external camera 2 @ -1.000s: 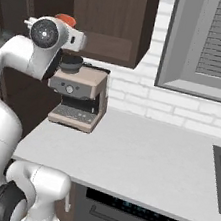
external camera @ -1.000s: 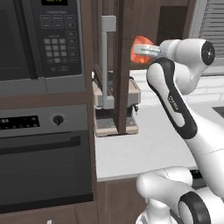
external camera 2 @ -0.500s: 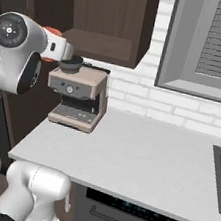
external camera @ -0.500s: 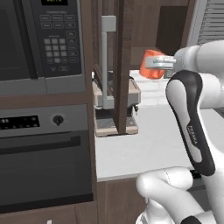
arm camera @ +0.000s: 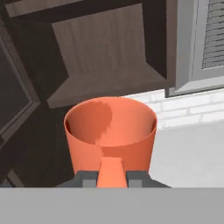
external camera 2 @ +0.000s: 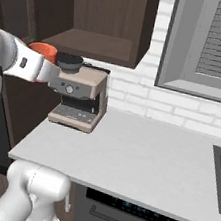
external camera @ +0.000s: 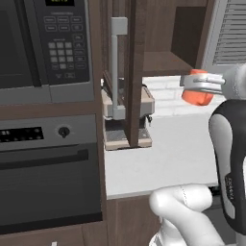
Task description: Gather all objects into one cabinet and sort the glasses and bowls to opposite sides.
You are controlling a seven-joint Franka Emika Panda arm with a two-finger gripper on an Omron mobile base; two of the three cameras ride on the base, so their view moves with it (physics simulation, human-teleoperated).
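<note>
- On the far left of the left base view sits a black microwave (external camera: pixel 45 45) with an oven (external camera: pixel 48 168) below it, both flush in a dark wall of cabinetry.
- Just right of them, centre-left in that view, an open cabinet door (external camera: pixel 132 72) stands edge-on with its long grey bar handle (external camera: pixel 115 67) facing the camera; a beige coffee machine (external camera 2: pixel 79 97) sits on the counter behind it.
- Above the machine, at the top centre of both base views, the cabinet (external camera 2: pixel 96 24) is open; its wooden shelf is bare as far as I can see.
- My gripper (arm camera: pixel 112 177) is pinching the handle of an orange mug (arm camera: pixel 110 131), jaws pressed in from both sides at the bottom centre of the hand view.
- The mug is bright orange, plain, upright, with a round open mouth and nothing visible inside.
- It hangs in the air at the right of the left base view, above the counter and below the shelf's level, out in front of the open cabinet.
- To the right, the pale grey counter (external camera 2: pixel 140 158) stretches open, with white brick behind it and a shuttered window (external camera 2: pixel 214 43) at upper right.
</note>
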